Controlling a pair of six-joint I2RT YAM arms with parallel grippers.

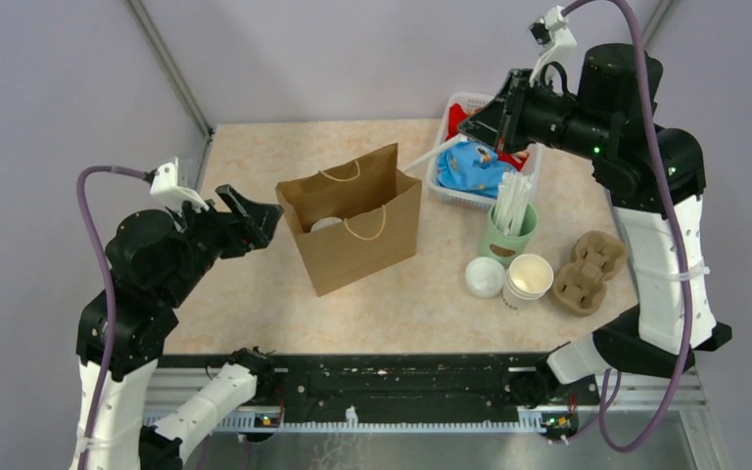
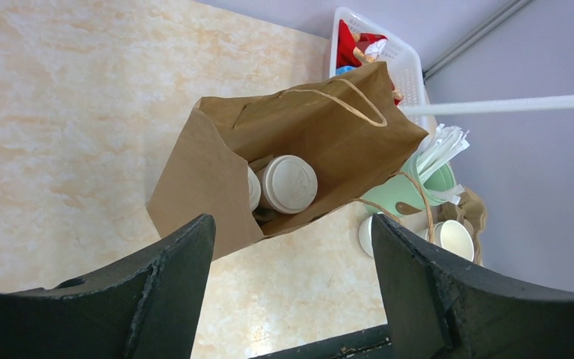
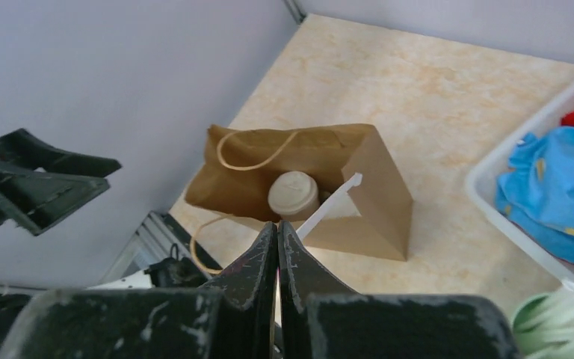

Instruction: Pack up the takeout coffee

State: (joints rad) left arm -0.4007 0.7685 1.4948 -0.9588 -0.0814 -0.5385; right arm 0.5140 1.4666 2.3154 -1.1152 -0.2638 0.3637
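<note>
A brown paper bag [image 1: 352, 220] stands open mid-table. Inside it sits the takeout coffee [image 2: 289, 183], its white lid [image 3: 293, 194] facing up; a second white lid [image 2: 253, 188] shows partly beside it. My right gripper [image 1: 470, 132] hovers above the basket, shut [image 3: 278, 224] on a white wrapped straw [image 1: 426, 155]. The straw [image 3: 329, 202] points toward the bag's right edge. My left gripper [image 1: 255, 217] hangs left of the bag [image 2: 291, 164], open [image 2: 291, 224] and holding nothing.
At the back right, a white basket [image 1: 457, 101] holds blue and red packets. In front of it stand a green cup of wrapped straws [image 1: 509, 230], a stack of white cups [image 1: 529, 279], a loose lid [image 1: 484, 277] and pulp cup carriers [image 1: 589, 272].
</note>
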